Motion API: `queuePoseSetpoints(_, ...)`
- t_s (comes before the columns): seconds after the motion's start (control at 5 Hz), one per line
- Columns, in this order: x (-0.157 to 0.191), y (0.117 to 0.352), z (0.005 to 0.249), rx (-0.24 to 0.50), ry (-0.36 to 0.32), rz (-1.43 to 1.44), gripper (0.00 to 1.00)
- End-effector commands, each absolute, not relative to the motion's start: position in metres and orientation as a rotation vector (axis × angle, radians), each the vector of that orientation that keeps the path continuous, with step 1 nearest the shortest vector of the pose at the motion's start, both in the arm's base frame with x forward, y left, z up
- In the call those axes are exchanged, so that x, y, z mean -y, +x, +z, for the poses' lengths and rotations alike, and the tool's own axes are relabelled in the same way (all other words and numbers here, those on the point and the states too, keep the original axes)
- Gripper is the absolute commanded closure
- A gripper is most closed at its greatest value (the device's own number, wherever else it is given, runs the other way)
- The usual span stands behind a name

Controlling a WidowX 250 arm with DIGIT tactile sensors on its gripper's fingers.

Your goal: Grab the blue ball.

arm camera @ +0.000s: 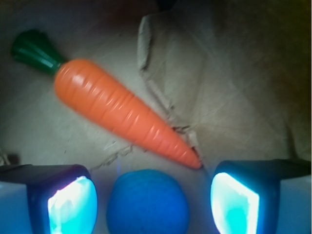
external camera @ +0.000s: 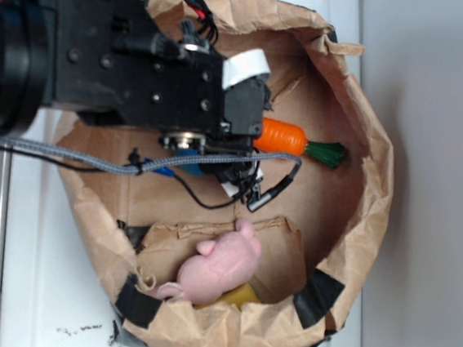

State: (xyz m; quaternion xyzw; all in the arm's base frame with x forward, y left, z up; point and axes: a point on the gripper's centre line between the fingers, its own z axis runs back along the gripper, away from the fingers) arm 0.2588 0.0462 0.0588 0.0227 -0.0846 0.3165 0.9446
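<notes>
Seen from the wrist, the blue ball [arm camera: 147, 201] sits on the brown paper floor, centred between the spread jaws of the gripper [arm camera: 153, 202], the carrot [arm camera: 124, 112] tip just beyond it.

White tabletop [external camera: 56, 288], grey wall [external camera: 442, 120]

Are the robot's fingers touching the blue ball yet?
Apart. The wrist view shows brown paper on both sides between the blue ball and the fingers.
</notes>
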Motion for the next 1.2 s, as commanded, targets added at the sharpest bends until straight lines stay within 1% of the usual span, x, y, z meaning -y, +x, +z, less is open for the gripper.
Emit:
queuePoseSetpoints(0.0, -0.031, 0.245, 0.063, 0.048, -0.091, 0.534, 0.00)
queuePoseSetpoints(0.2, -0.026, 0.246, 0.050, 0.077, -0.072, 0.543, 0.00)
queuePoseSetpoints(0.4, -0.025, 0.248, 0.040, 0.124, -0.044, 0.562, 0.00)
queuePoseSetpoints(0.6, -0.024, 0.254, 0.036, 0.149, -0.029, 0.582, 1.00)
queuePoseSetpoints(0.8, -0.022, 0.261, 0.033, 0.174, -0.015, 0.591, 1.00)
queuePoseSetpoints(1.0, -0.021, 0.259, 0.036, 0.192, -0.007, 0.590, 1.00)
